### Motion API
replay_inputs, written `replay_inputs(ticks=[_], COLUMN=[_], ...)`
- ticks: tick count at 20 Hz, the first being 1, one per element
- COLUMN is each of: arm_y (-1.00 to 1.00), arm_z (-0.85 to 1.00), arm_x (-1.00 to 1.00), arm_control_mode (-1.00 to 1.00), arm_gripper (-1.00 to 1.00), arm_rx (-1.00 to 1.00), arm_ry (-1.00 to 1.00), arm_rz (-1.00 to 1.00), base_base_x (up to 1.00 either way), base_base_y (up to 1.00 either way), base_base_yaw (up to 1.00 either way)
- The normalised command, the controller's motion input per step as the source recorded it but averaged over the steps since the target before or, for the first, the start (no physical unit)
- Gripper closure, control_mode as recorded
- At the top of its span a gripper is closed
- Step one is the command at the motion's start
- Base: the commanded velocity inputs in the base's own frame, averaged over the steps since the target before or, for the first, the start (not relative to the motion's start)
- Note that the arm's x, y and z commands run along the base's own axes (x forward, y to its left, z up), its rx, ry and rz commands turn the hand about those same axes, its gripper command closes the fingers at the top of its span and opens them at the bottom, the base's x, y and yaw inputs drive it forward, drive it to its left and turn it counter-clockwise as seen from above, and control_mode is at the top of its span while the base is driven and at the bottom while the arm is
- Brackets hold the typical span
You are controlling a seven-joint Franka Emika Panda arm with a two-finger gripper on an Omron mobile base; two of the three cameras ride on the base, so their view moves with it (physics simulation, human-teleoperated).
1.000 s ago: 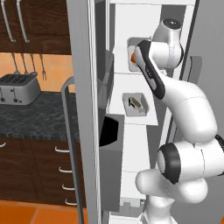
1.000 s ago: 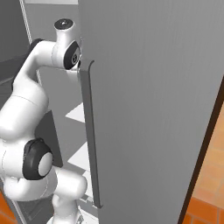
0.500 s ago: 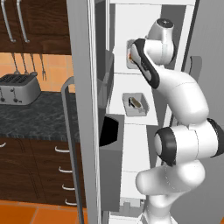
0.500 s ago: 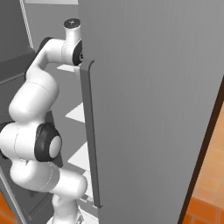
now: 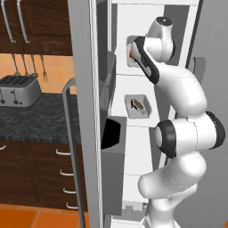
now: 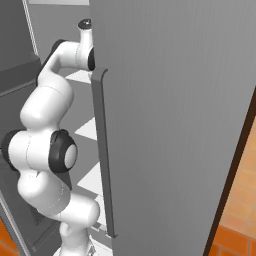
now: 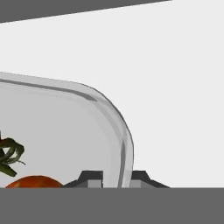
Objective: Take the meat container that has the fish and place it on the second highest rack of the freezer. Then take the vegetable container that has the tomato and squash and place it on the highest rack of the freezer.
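Observation:
In the hand view my gripper (image 7: 116, 177) is shut on the rim of the clear vegetable container (image 7: 65, 127), one fingertip on each side of the wall. A red-orange round piece (image 7: 35, 181) and a dark green stem (image 7: 9, 154) lie inside it. From the left base, the vegetable container (image 5: 130, 50) sits at the top shelf level inside the freezer (image 5: 84, 89), with my hand against it. One level down, the meat container (image 5: 137, 106) holding the brown fish (image 5: 138, 104) rests on the second highest rack (image 5: 121, 119).
The freezer's open left door carries a long bar handle (image 5: 71, 151) and a grey bin (image 5: 114, 169) close to my arm. Its right door (image 6: 175, 125) stands beside the arm on the other side. A toaster (image 5: 18, 89) sits on the dark counter at left.
My hand has shifted slightly up and left at the top shelf and the elbow has risen higher. The fish container has not moved.

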Motion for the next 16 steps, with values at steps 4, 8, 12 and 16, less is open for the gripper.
replay_inputs(ticks=[4,8,12,16], arm_y=[0.0,0.0,0.0,0.0], arm_z=[0.0,0.0,0.0,0.0], arm_x=[0.0,0.0,0.0,-0.54], arm_control_mode=[-1.0,-1.0,-1.0,-1.0], arm_gripper=[1.0,-1.0,-1.0,-1.0], arm_rx=[0.0,0.0,0.0,0.0], arm_ry=[0.0,0.0,0.0,-0.08], arm_rz=[0.0,0.0,0.0,-0.01], base_base_x=[0.0,0.0,0.0,0.0], base_base_y=[0.0,0.0,0.0,0.0], base_base_yaw=[0.0,0.0,0.0,0.0])
